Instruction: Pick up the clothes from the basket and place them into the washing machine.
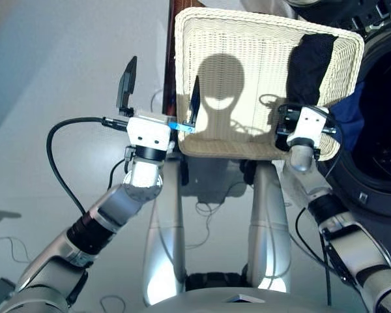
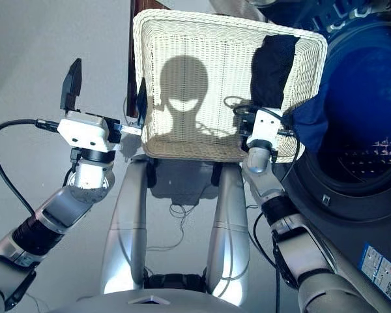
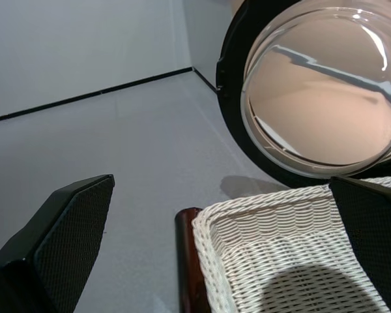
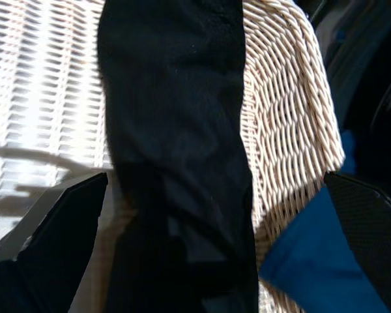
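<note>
A cream-white woven basket (image 1: 247, 72) is seen from above, in front of the robot. A black garment (image 1: 311, 60) lies along the basket's right side, reaching from the far rim toward the near one. The rest of the basket floor is bare wicker crossed by shadow.

To the right, the dark washing machine (image 1: 378, 176) is shown with its round drum opening exposed. A navy blue garment (image 2: 313, 120) is draped at the drum's edge, just beside the basket's right rim. In the left wrist view, the machine's round glass door (image 3: 319, 91) is seen swung open beyond the basket's far corner.

The left gripper (image 1: 159, 91) is held at the basket's left rim, released, with one finger outside the rim and the other inside it; nothing is grasped. The right gripper (image 4: 202, 228) is positioned over the near end of the black garment, its fingers spread wide on either side of the cloth and not closed on it.
</note>
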